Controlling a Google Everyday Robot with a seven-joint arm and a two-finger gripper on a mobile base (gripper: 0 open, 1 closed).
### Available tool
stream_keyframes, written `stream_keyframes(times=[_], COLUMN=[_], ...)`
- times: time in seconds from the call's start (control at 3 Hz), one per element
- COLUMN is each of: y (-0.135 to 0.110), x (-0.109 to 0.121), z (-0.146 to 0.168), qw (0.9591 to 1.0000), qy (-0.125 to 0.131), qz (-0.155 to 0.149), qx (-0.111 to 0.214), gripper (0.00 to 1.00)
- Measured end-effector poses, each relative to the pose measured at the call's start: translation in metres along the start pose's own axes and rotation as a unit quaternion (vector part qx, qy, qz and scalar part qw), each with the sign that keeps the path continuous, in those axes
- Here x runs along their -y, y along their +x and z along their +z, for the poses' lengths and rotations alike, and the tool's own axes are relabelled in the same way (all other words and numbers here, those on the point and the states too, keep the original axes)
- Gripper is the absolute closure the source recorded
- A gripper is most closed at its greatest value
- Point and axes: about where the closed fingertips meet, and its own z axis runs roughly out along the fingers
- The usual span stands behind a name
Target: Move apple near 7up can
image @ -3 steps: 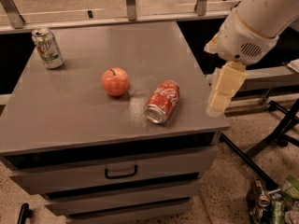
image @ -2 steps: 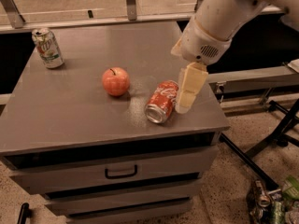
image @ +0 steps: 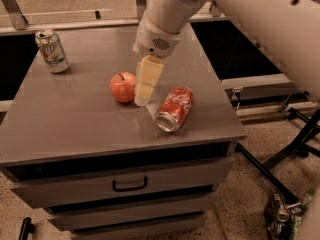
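Observation:
The apple (image: 123, 87) is small, round and orange-red with a dark stem, and sits near the middle of the grey cabinet top (image: 75, 119). The 7up can (image: 52, 51) stands upright at the far left corner, white and green with a silver top. My gripper (image: 145, 86) hangs from the white arm just to the right of the apple, its cream fingers (image: 148, 76) pointing down close beside the fruit.
A red Coca-Cola can (image: 175, 109) lies on its side right of the gripper, near the front right. The cabinet has a drawer with a dark handle (image: 129, 185). A black stand's legs (image: 295, 149) and a crushed can (image: 281, 219) are on the floor at the right.
The arm has swung left from beyond the cabinet's right edge, passed over the Coca-Cola can and now hangs beside the apple. The apple and both cans have not moved.

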Motion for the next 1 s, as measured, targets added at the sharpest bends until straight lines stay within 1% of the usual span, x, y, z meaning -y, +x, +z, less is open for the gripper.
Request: stream_keyframes(times=[0.33, 0.67, 1.0], y=[-0.028, -0.04, -0.037], x=[0.017, 0.022, 0.023], z=[0.016, 0.03, 0.04], qw=[0.9998, 0.9994, 0.9991], qy=[-0.011, -0.017, -0.011], qz=[0.016, 0.031, 0.038], qx=[0.002, 0.0, -0.013], gripper=[0.0, 0.0, 0.0])
